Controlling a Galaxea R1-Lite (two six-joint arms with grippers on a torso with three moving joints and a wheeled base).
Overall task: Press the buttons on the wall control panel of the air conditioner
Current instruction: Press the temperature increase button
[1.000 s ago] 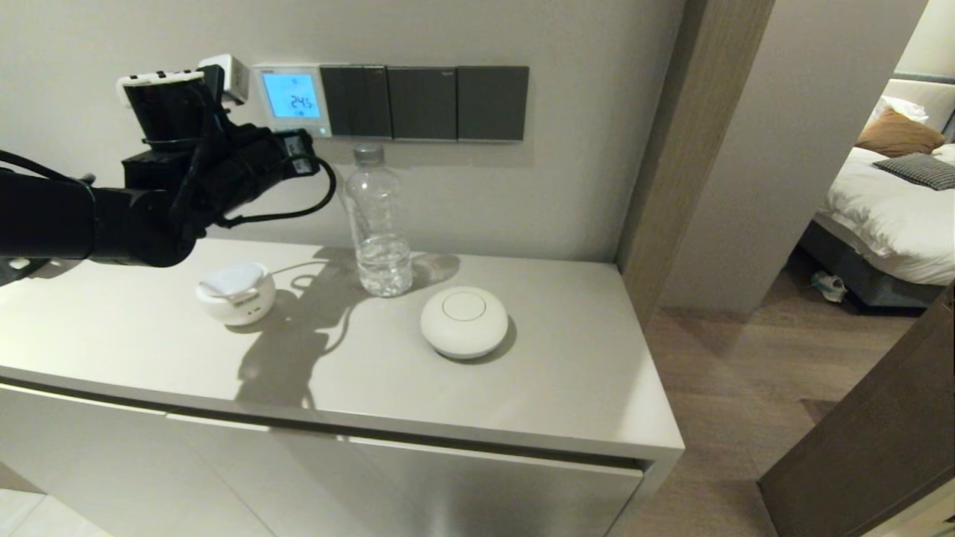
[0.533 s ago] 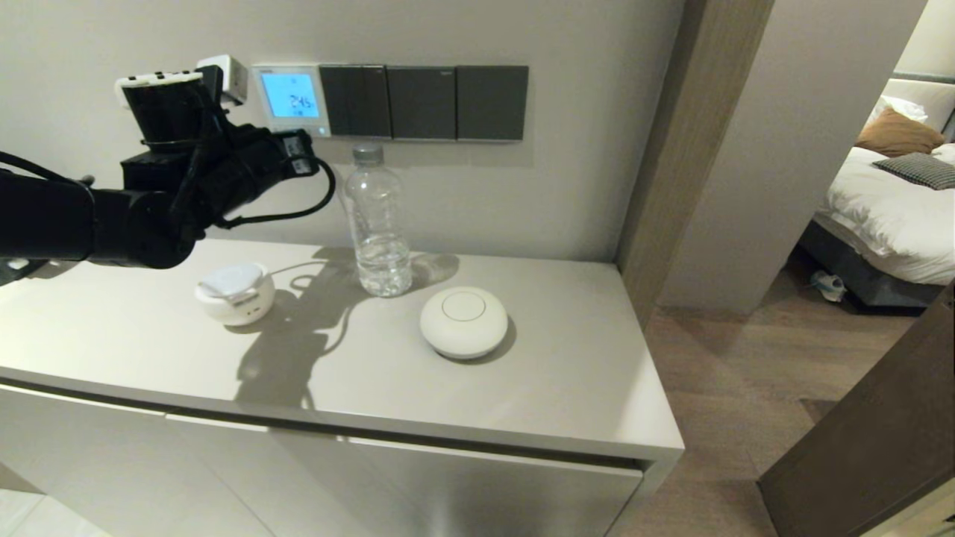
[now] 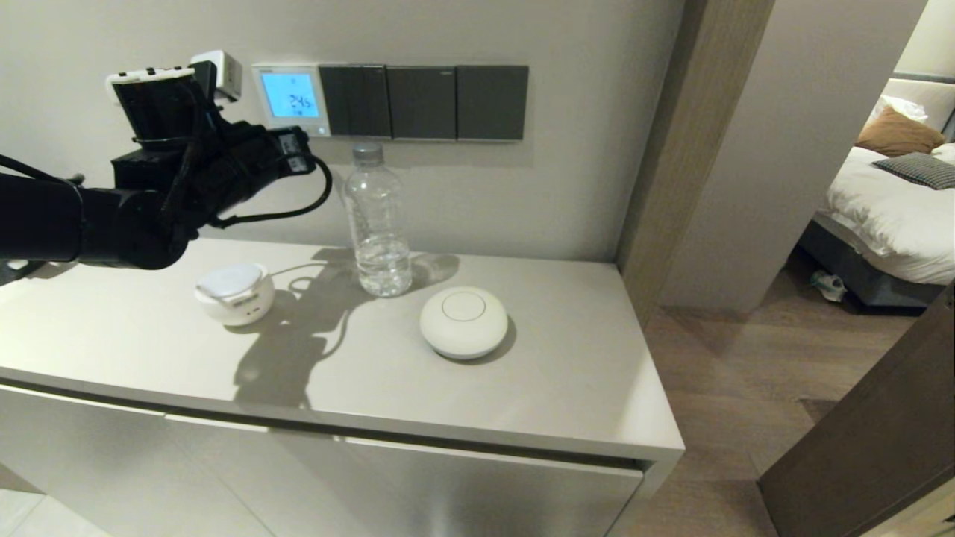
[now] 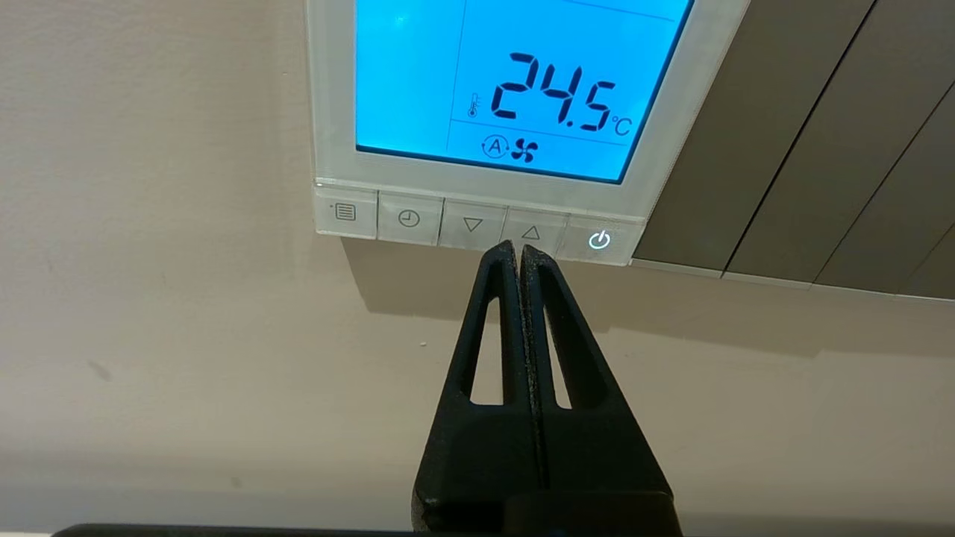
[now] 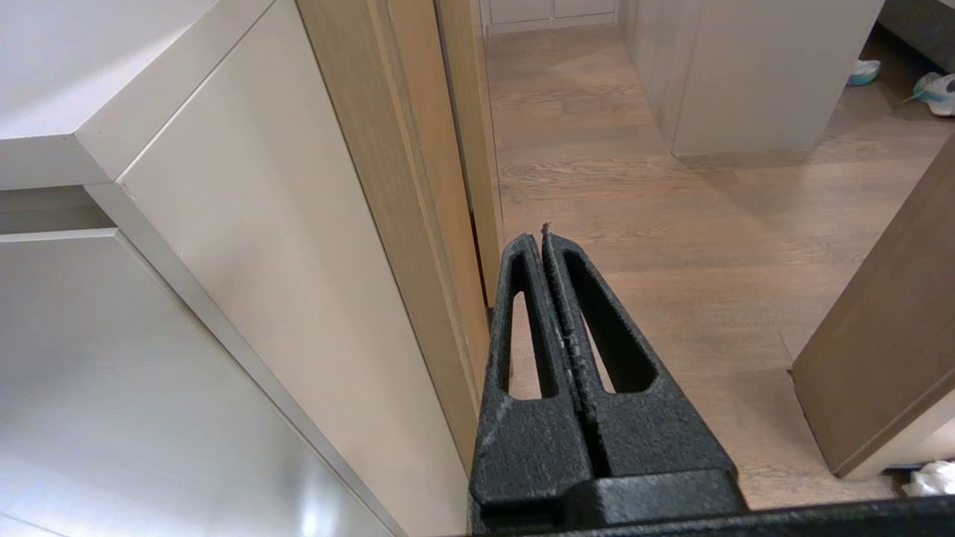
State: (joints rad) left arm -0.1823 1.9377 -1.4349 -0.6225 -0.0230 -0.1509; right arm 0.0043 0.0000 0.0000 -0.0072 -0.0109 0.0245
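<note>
The air conditioner's wall control panel (image 3: pixel 291 97) is a small white thermostat on the wall; its lit blue screen (image 4: pixel 515 82) reads 24.5 °C. The buttons (image 4: pixel 472 224) form a pale row along its bottom edge. My left gripper (image 4: pixel 518 250) is shut and empty. Its tips sit at the lower edge of the up-arrow key (image 4: pixel 530 233), near the seam with the down-arrow key. In the head view the left gripper (image 3: pixel 297 143) is just below the panel. My right gripper (image 5: pixel 539 237) is shut and empty, parked low beside the cabinet's side, above the wooden floor.
Three dark grey switch plates (image 3: pixel 423 102) adjoin the panel on its right. A white box mounted on my left arm shows to its left. On the cabinet top (image 3: pixel 567 388) stand a clear water bottle (image 3: pixel 377 220), a round white device (image 3: pixel 463 322) and a small white round case (image 3: pixel 235 292).
My left arm has shifted slightly to the left and up. The screen still shows 24.5.
</note>
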